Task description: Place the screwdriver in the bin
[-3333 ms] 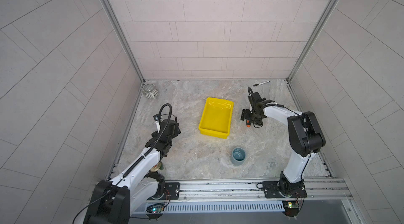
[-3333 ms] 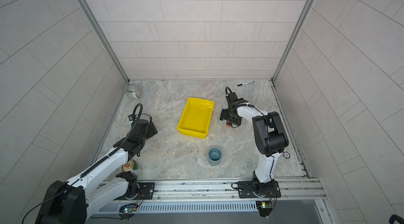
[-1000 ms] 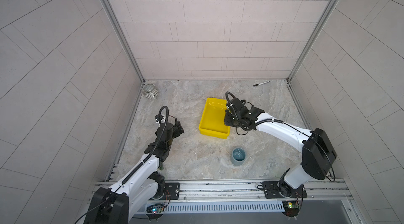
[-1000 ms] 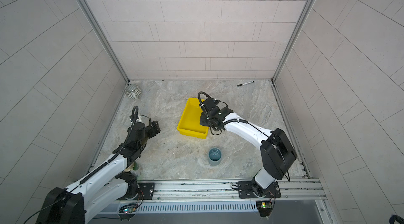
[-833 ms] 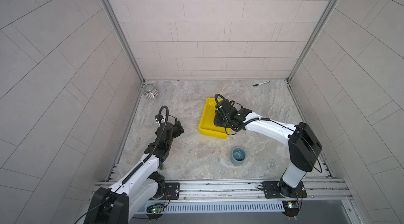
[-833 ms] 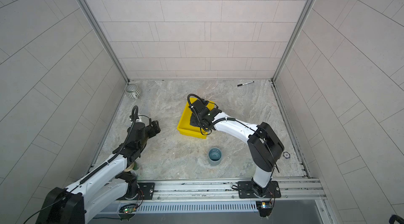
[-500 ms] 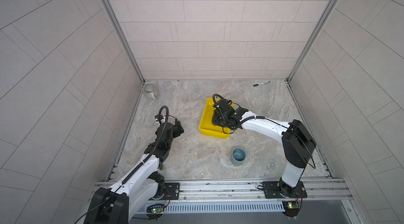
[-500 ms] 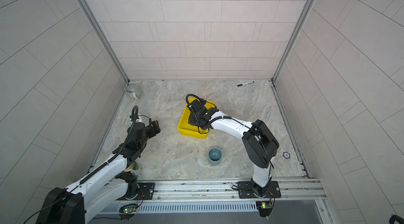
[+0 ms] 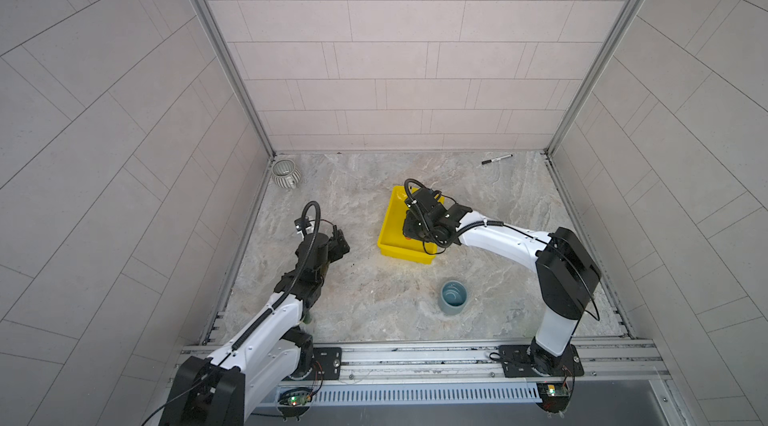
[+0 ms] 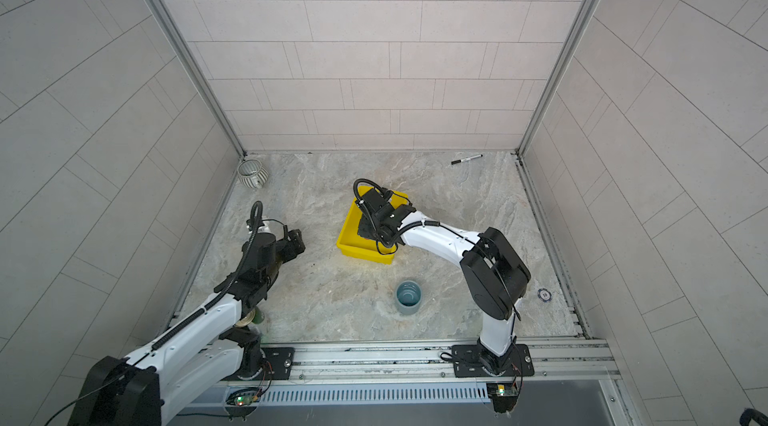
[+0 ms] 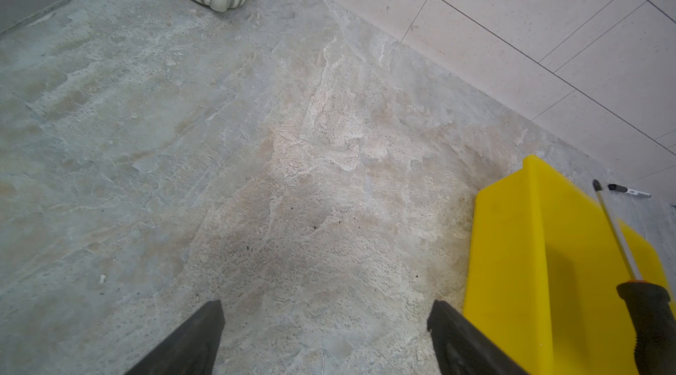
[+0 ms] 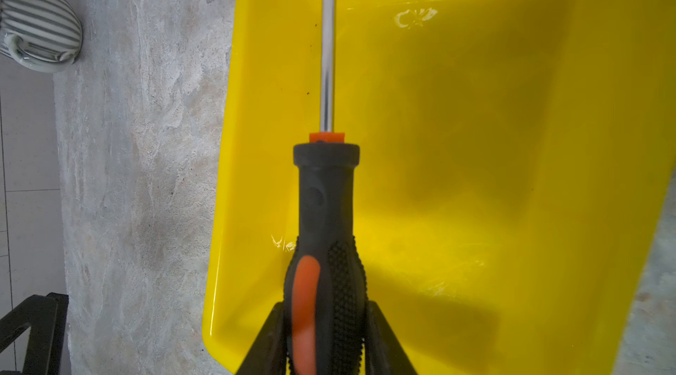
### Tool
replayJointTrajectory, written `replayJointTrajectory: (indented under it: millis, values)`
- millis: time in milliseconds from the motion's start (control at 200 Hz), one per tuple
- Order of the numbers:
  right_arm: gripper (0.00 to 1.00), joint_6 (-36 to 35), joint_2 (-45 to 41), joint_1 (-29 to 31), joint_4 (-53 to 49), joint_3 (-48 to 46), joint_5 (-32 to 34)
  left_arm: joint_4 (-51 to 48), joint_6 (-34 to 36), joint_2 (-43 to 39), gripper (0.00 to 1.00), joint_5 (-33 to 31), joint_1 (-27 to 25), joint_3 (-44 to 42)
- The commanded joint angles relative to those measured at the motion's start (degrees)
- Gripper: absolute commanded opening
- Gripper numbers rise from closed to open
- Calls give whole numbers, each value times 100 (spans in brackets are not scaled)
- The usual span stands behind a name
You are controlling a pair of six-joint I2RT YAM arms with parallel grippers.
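The fingers (image 12: 389, 351) on the right gripper (image 12: 325, 312) are pressed in on either side of the screwdriver (image 12: 325, 201), right down at the fat end of its black-and-orange handle, so we're calling that a proper grip. The shaft sticks out ahead over the inside of the yellow bin (image 12: 475, 135), close along one long wall. Whether the tool touches the bin's bottom, we can't tell. From the left wrist camera we see the tip showing against the floor beyond the bin's rim. In both top views that gripper sits over the bin's right half and hides most of the tool.

The left gripper (image 11: 327, 305) is spread wide with nothing in it, hanging over bare stone floor (image 11: 256, 135) just beside the bin.

Also around: a striped pot (image 9: 286, 173) in the back left corner, a blue-grey cup (image 9: 454, 297) in front of the bin, and a marker (image 9: 496, 159) by the back wall.
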Motion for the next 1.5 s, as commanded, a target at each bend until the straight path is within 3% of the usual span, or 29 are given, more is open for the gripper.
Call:
replayJointTrajectory:
  millis: [0,405,580,686,851,1031,1131,1176,1231,1376,1491]
  values:
    - [34,79,-168,0,-96,124,127,63,36,-64,94,-25,30,-97]
    - [36,-135,-442,-76,-310,176,318,137,65,-25,94,121,27,-103]
    - [36,-272,-506,-179,-336,101,177,427,459,88,94,1161,26,-93]
    - [36,-579,-688,-359,-517,95,77,756,344,291,94,1892,-24,-104]
    - [37,-1164,-1662,-1309,-922,-531,305,1317,-237,973,94,2467,-404,107]
    - [39,-1945,-3112,-2860,-859,-1740,362,1610,-213,1915,94,2432,-1315,651]
    - [44,-2295,-3835,-3573,-864,-2209,280,1577,-69,2336,95,2384,-1755,923]
    - [51,-2432,-4068,-3812,-874,-2351,266,1602,-84,2404,95,2298,-1904,969]
    - [54,-2569,-4268,-4039,-875,-2476,255,1625,-130,2425,95,2181,-2058,1006]
    - [75,-3032,-4382,-4272,-799,-2598,754,1875,-420,2570,97,2099,-2415,1136]
    - [79,-3422,-4369,-4272,-371,-2780,1518,2062,-576,2791,100,2148,-2605,1262]
